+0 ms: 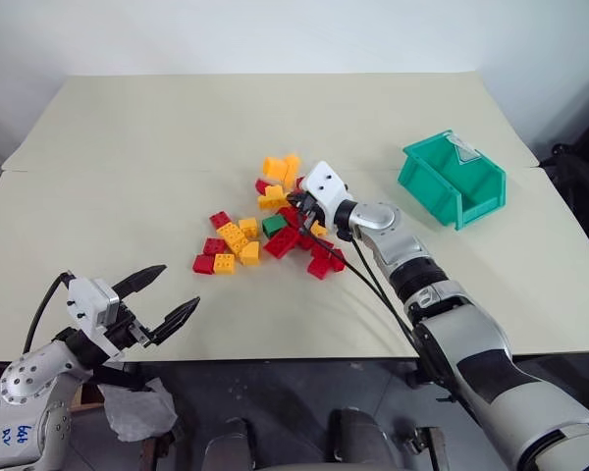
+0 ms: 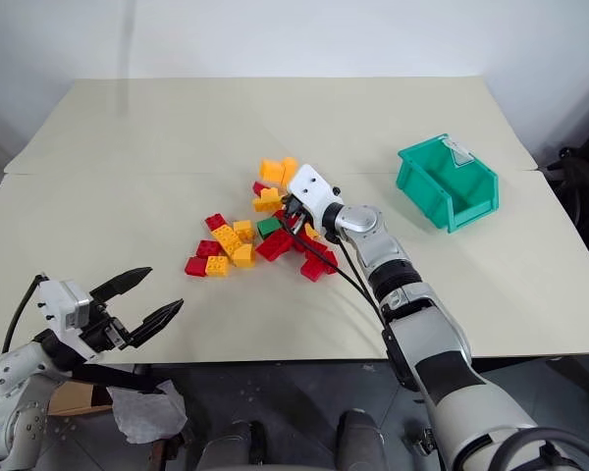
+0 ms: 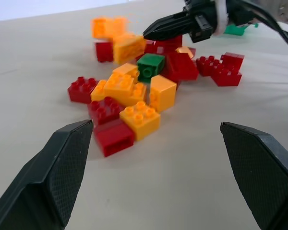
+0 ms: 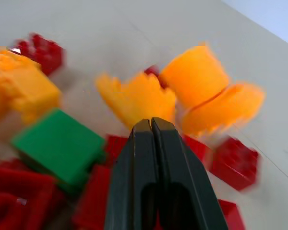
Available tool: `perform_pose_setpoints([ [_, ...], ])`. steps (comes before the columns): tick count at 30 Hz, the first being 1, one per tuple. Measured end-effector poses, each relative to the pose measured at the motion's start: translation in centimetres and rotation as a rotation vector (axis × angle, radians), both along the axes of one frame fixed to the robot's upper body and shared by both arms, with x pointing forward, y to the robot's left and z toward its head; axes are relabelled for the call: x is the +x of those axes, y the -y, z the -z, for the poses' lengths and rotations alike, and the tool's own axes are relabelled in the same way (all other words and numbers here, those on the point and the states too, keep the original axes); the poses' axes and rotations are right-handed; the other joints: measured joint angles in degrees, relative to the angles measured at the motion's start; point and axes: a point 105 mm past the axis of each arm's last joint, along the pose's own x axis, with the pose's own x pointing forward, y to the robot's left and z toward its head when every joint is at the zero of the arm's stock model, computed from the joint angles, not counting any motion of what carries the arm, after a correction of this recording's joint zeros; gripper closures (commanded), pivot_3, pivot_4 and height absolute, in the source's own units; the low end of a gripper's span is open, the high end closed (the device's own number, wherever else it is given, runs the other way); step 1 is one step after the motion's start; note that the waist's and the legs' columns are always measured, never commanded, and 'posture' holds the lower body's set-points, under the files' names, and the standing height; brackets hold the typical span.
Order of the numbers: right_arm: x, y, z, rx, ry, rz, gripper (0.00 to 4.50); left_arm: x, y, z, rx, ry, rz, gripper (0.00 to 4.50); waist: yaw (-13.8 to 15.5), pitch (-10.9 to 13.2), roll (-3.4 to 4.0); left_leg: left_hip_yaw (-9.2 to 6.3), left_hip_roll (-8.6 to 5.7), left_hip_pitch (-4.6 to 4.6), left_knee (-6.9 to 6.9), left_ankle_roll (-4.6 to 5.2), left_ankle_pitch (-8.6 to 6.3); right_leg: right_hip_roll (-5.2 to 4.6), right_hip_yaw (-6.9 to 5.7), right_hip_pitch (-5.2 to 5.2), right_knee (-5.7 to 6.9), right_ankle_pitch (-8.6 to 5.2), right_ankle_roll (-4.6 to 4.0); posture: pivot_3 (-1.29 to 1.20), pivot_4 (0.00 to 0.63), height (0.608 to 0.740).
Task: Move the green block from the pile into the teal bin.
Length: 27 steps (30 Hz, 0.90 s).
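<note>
One green block (image 1: 274,225) mid-pile (image 1: 265,221) on table (image 1: 128,137), roughly square, no clear long axis, studs seemingly tipped sideways, one teal bin (image 1: 452,180) well apart, right tool (image 4: 150,125) pressed together, empty, above pile, left tool (image 1: 165,297) spread.

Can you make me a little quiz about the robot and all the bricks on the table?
1. True or false: the green block is already inside the teal bin.
2. Which gripper is over the pile? A) left gripper B) right gripper C) both
3. Fill in: the left gripper's fingers are ____.

Key:
1. False. The green block lies in the pile; the bin sits apart, on the robot's right.
2. B. The right gripper, fingers shut with nothing between them, is over the bricks beside the green block.
3. Open, with nothing between them, near the table's front edge.
</note>
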Motion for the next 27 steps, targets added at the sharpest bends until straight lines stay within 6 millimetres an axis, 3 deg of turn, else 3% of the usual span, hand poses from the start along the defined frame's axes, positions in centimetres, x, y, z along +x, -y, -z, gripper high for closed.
perform_pose_setpoints([
  [5,-1.0,-0.9,1.2,-0.048,-0.013,-0.084,4.44,0.6,0.2,-0.1,-0.006,0.007,0.004,0.00,-0.7,0.0,-0.01,-0.01,0.00,0.01,-0.01,0.00,0.00,0.00,0.00,0.01,0.00,0.00,0.00,0.00,0.150,0.740],
  [12,-6.2,-2.7,3.9,-0.081,-0.028,-0.337,4.44,0.6,0.1,0.2,-0.008,-0.003,0.001,0.00,-0.5,0.0,-0.01,-0.03,0.00,0.04,-0.01,0.00,0.00,-0.01,0.01,0.05,0.00,0.00,0.00,0.00,0.150,0.740],
  [19,-8.9,0.8,4.6,-0.184,-0.060,-0.393,4.44,0.2,-0.2,0.6,-0.009,-0.021,-0.012,0.00,1.0,0.0,-0.04,-0.03,-0.01,0.05,0.02,0.02,-0.02,-0.01,0.00,0.08,-0.08,0.00,0.00,0.00,0.150,0.740],
  [24,-8.7,3.9,4.5,-0.173,-0.083,-0.334,4.44,0.3,-0.4,0.6,-0.009,-0.020,-0.019,0.00,1.3,0.0,-0.04,-0.02,-0.01,0.05,0.06,0.03,-0.02,-0.01,0.00,0.10,-0.09,0.00,0.00,0.00,0.150,0.740],
  [27,-8.0,7.2,3.6,-0.127,-0.083,-0.249,4.44,0.3,-0.5,0.5,-0.009,-0.016,-0.021,0.00,1.5,0.0,-0.05,-0.01,-0.01,0.04,0.03,0.03,-0.02,-0.01,-0.01,0.09,-0.13,0.00,0.00,0.00,0.150,0.740],
])
